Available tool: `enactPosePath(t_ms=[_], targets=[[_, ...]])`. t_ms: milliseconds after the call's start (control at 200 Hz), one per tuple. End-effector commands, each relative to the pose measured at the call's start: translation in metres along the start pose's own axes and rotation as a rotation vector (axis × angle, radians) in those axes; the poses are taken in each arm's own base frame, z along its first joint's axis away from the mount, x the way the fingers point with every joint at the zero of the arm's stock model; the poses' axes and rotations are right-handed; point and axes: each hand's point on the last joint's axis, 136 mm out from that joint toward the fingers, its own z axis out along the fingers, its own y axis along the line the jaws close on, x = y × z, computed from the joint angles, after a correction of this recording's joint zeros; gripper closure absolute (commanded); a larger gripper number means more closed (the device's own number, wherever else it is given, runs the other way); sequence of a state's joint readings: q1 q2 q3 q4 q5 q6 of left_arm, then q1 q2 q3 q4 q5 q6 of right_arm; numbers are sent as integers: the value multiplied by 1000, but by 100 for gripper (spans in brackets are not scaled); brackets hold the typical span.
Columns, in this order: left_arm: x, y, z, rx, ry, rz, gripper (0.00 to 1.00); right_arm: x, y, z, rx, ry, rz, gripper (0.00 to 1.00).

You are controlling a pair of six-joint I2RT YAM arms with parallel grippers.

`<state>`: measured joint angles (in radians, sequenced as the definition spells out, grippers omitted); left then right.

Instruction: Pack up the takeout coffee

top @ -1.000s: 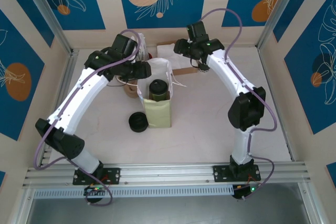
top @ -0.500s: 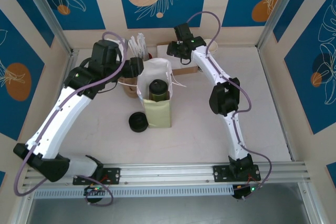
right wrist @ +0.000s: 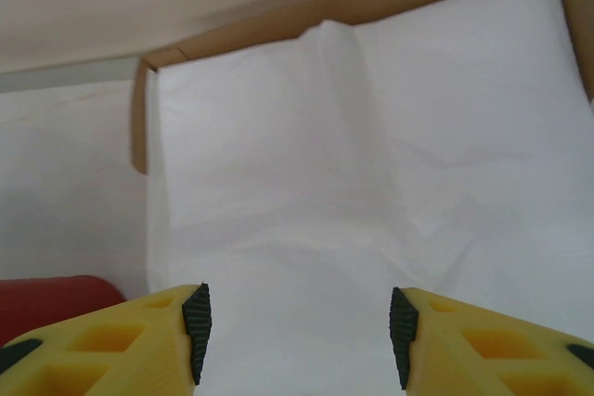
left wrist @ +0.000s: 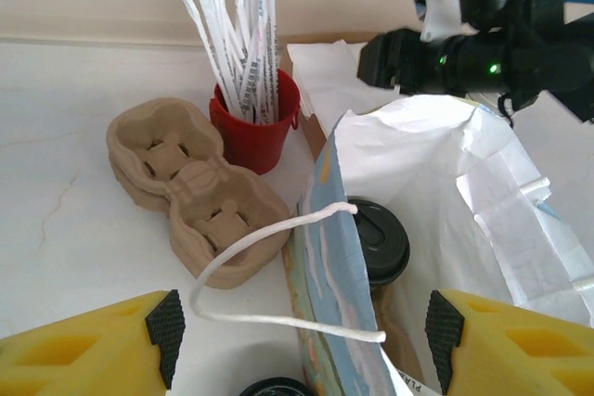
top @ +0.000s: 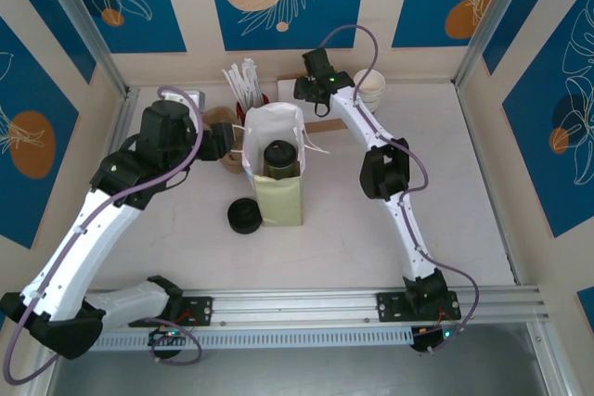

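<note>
Jaws both spread, empty — takeout coffee point(left wrist: 376, 238) stands in bag point(left wrist: 492, 183).

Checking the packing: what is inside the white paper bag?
The takeout coffee, lidded, stands upright inside the paper bag. The bag's walls cover the cup's lower part and the bag's floor.

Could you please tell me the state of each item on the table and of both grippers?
Paper bag: upright, mouth open.
Coffee cup: lidded, upright inside the bag.
Cup carrier: empty, flat on the table.
Red bucket: upright, full of wrapped straws.
Loose lids: stacked beside the bag.
Left gripper: open, empty.
Right gripper: open, empty, over white napkins.
</note>
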<state>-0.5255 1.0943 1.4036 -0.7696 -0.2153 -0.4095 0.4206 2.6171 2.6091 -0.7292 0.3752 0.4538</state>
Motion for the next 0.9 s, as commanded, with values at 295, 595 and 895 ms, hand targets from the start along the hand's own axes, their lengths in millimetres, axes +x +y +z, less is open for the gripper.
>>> enactPosePath(t_ms=[295, 595, 895], targets=[[19, 19, 3, -60, -3, -31, 29, -9, -20, 37, 86, -88, -156, 37], [30, 21, 10, -64, 14, -54, 29, -4, -42, 54, 101, -66, -146, 34], [34, 21, 15, -61, 22, -63, 30, 7, -48, 63, 89, -30, -134, 34]])
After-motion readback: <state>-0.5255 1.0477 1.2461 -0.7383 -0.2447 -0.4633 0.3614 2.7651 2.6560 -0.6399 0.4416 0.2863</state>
